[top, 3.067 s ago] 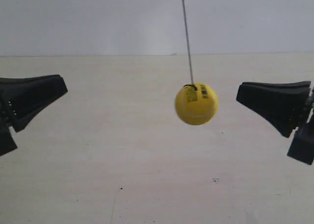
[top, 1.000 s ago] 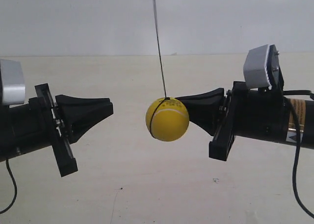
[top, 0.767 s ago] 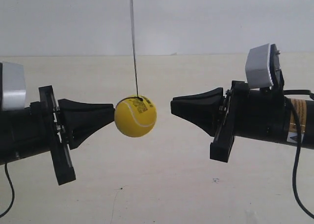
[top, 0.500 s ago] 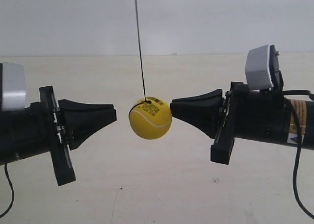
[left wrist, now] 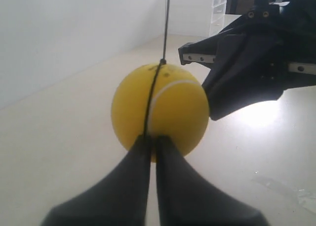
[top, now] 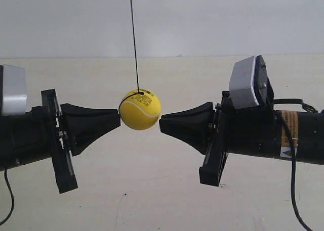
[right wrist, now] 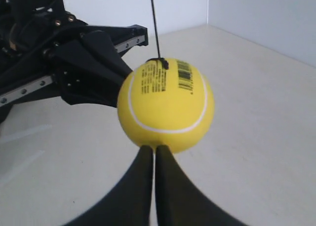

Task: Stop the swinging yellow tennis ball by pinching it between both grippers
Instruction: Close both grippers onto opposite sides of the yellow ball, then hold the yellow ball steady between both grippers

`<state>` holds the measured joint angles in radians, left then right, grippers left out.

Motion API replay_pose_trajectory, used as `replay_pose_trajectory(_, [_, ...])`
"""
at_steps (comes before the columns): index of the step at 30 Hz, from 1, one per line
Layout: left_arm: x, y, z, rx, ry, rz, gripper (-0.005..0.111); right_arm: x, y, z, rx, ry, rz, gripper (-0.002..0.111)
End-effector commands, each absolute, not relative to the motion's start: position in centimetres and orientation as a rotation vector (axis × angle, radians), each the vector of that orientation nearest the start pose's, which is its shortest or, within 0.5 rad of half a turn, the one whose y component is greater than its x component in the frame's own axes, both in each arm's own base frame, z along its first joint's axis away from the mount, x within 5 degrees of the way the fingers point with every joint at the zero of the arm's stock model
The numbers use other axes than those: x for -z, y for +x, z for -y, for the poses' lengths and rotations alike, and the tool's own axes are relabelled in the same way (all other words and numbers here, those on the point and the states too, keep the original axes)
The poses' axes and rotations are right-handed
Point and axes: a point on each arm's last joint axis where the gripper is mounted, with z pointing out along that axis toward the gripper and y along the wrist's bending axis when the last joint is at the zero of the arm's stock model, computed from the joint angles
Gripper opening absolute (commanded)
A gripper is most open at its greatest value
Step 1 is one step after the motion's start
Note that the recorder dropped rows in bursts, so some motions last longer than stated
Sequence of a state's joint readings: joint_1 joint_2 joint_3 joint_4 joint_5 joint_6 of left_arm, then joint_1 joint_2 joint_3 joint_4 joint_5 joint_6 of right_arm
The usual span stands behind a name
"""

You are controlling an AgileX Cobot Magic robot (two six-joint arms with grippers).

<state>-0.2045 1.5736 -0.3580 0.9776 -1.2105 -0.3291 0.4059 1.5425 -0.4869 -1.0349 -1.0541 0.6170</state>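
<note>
**Item 1. Bright yellow tennis ball** (top: 140, 109) (left wrist: 160, 112) (right wrist: 165, 105), felt-covered, with a white curved seam. A black barcode print sits near the top and a dark band runs over one side. It hangs clear above the pale desk (top: 152, 190) on a thin dark string (top: 133, 39), held between two opposed gripper tips, one touching each side.

**Item 2. Left gripper** (left wrist: 152, 139), black, wedge-shaped. Its fingers (left wrist: 133, 176) are pressed together with only a hairline slit between them and nothing inside. The tip rests against the banded side of the ball.

**Item 3. Right gripper** (right wrist: 154, 149), black, same form. Its fingers (right wrist: 138, 181) are likewise closed on themselves, tip against the ball below the barcode.

**Item 4. Exterior record.** The gripper at the exterior view's left (top: 117, 121) and the gripper at the exterior view's right (top: 162, 124) lie roughly level, pointing at each other. The latter carries a silver-grey camera block (top: 244, 82) on its black cylindrical wrist.

**Item 5. Plain white wall** (top: 228, 18) behind the desk.
</note>
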Motion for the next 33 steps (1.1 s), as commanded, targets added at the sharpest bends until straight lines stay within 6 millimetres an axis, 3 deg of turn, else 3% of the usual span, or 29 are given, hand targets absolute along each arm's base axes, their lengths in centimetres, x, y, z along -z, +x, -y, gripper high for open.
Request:
replay_pose_trajectory(1, [-18.04,20.42,11.61,0.813,0.931,-1.448,0.005,-19.74,20.67,-16.08,-0.937,-0.994,-1.54,0.0])
replay_pose_trajectory(33, [-18.04,20.42,11.61,0.811,0.932,-1.447,0.005,-20.06,20.5,-16.19,-0.962,-0.999,-1.495,0.0])
